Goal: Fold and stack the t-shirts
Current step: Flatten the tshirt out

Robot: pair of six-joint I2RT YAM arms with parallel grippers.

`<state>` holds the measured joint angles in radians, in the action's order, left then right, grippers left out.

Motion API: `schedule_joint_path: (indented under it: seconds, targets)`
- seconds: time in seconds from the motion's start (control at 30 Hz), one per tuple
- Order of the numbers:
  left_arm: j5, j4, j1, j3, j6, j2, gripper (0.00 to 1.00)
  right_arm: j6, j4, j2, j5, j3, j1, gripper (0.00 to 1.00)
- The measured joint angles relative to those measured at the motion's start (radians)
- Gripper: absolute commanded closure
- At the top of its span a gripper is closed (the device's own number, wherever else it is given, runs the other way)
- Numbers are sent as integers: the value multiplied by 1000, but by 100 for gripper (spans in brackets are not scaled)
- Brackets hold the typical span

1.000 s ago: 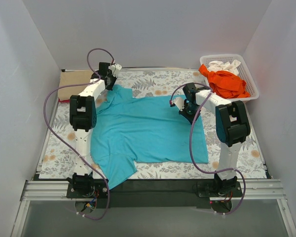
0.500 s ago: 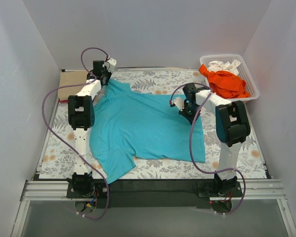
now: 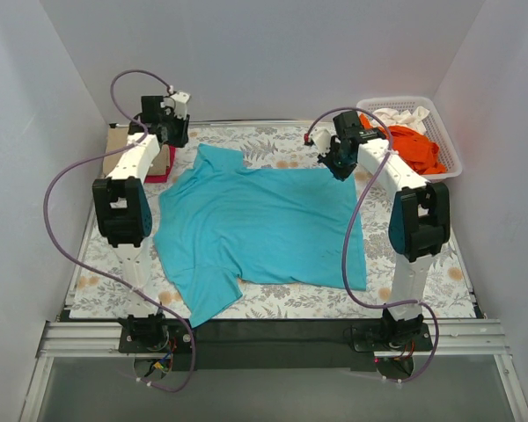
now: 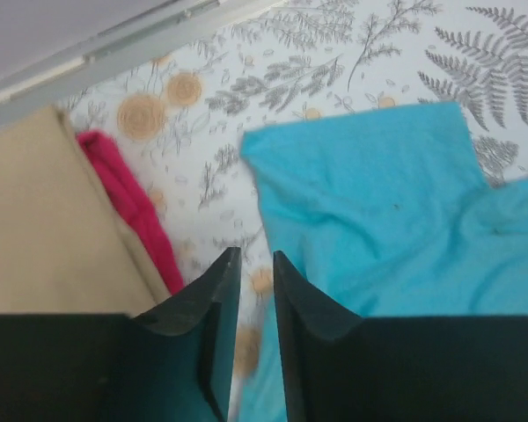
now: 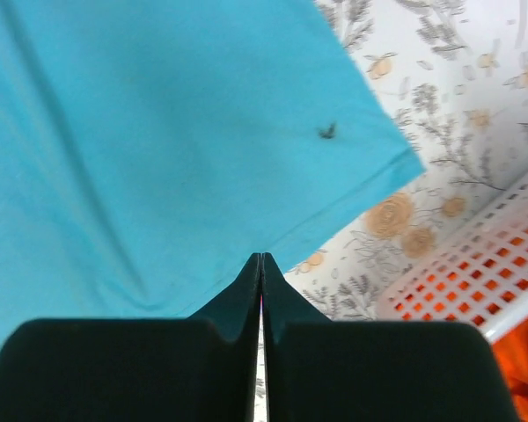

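Observation:
A turquoise-teal t-shirt [image 3: 255, 220] lies spread flat on the floral cloth, one sleeve toward the near edge. My left gripper [image 3: 174, 136] hangs over the far left, just off the shirt's far sleeve [image 4: 378, 202]. In the left wrist view its jaws [image 4: 253, 255] stand slightly open with nothing between them. My right gripper [image 3: 338, 167] hovers over the shirt's far right corner [image 5: 158, 132], its tips [image 5: 261, 257] shut together with no cloth seen in them. Folded tan [image 4: 26, 220] and magenta-red [image 4: 128, 207] t-shirts lie at the far left.
A white lattice basket [image 3: 449, 145] at the far right holds an orange t-shirt [image 3: 414, 145] and a white one [image 3: 400, 116]; its wall [image 5: 475, 272] shows close to my right gripper. White walls close in the table on three sides.
The left gripper let go of the teal sleeve, opened a little and lifted back and left. The right gripper moved toward the far edge. The shirt now lies flatter and wider.

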<state>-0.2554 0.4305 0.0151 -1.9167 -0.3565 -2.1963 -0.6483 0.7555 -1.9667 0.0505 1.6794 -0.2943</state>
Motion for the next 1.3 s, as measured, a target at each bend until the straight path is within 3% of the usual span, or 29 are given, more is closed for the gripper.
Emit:
schedule_joint_path:
  seconds: [0.17, 0.33, 0.97, 1.3]
  targets:
    - [-21, 64, -90, 181, -21, 162, 86, 23, -42, -54, -44, 52, 9, 99]
    - [12, 99, -171, 312, -30, 170, 87, 36, -79, -145, -101, 58, 13, 99]
    - [-34, 83, -168, 488, -57, 150, 91, -13, -167, -267, -236, 71, 27, 99]
    - [19, -14, -206, 640, -22, 244, 93, -61, -203, -266, -254, 51, 33, 99]
